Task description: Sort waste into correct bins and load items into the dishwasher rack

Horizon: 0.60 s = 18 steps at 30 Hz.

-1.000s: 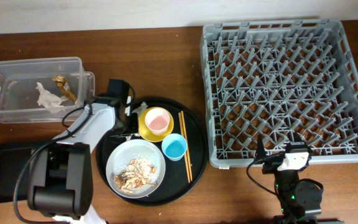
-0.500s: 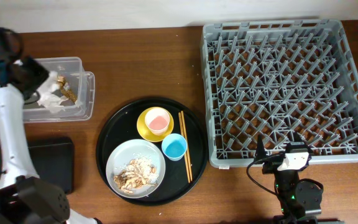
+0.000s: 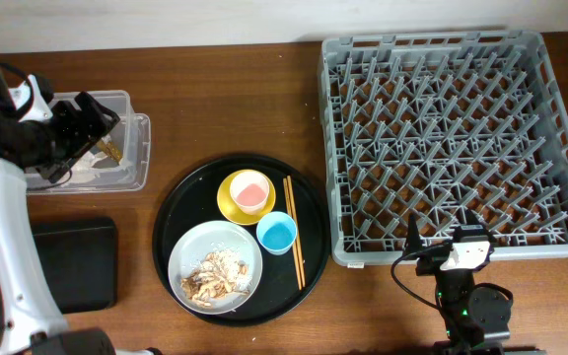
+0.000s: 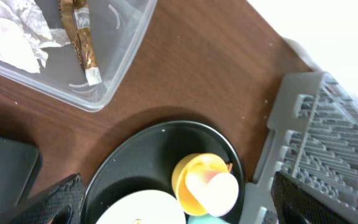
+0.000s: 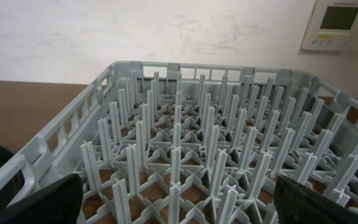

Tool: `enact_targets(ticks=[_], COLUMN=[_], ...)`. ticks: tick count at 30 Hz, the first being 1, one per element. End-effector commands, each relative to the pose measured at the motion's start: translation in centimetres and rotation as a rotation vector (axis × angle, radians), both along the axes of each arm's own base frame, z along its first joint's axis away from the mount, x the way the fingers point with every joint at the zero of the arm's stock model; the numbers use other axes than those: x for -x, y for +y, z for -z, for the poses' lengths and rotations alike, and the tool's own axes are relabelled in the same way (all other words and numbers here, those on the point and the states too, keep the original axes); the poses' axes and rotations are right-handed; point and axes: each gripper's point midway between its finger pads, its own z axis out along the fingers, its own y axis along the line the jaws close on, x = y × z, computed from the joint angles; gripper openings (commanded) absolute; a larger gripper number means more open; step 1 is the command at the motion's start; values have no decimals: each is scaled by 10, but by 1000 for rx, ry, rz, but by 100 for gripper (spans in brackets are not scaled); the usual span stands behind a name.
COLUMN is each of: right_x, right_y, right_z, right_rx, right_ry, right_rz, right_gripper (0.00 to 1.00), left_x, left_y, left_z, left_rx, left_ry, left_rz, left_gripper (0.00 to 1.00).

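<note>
Hovering over box (image 3: 138, 148) rim, left gripper (image 3: 85, 124) spread empty, right gripper (image 5: 179, 208) likewise facing rack (image 3: 442, 138)

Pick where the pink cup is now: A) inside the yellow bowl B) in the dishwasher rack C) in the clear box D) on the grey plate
A: the pink cup sits inside the yellow bowl on the round black tray, seen overhead and from the left wrist.

The rack (image 3: 449, 138) fills the right side. Left of it sits the round tray (image 3: 178, 204), bearing the bowl (image 3: 230, 203) with one cup (image 3: 250, 189) inside, the other cup (image 3: 277, 233) just in front, the plate (image 3: 193, 251) of scraps (image 3: 215, 271) front-left, and the chopsticks (image 3: 294, 232) along the right. Far left, the box (image 3: 136, 148) holds a napkin (image 4: 5, 28) and wrapper (image 4: 82, 43), with the flat tray (image 3: 72, 261) in front of it.
</note>
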Motion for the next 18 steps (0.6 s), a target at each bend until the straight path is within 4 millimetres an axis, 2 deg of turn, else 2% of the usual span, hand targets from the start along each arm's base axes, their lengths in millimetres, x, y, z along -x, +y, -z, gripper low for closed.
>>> enact_targets(ticks=[1, 11, 13, 15, 18], right_x=[0, 0, 0, 0, 0], right_y=[-4, -4, -4, -4, -4], right_z=[3, 3, 3, 3, 3], right_rx=[4, 4, 4, 4, 4], right_ry=[7, 6, 6, 7, 7], right_rz=[19, 19, 19, 19, 19], right_gripper=[98, 98, 98, 98, 98], left_x=[16, 24, 23, 23, 22], left_y=[-10, -16, -24, -44, -62], left_z=[-14, -11, -11, -13, -13], left_rx=[0, -22, -33, -44, -46], left_ry=[-14, 1, -4, -18, -18], left_rz=[36, 110, 151, 230, 280], left_gripper=[95, 95, 96, 96, 95])
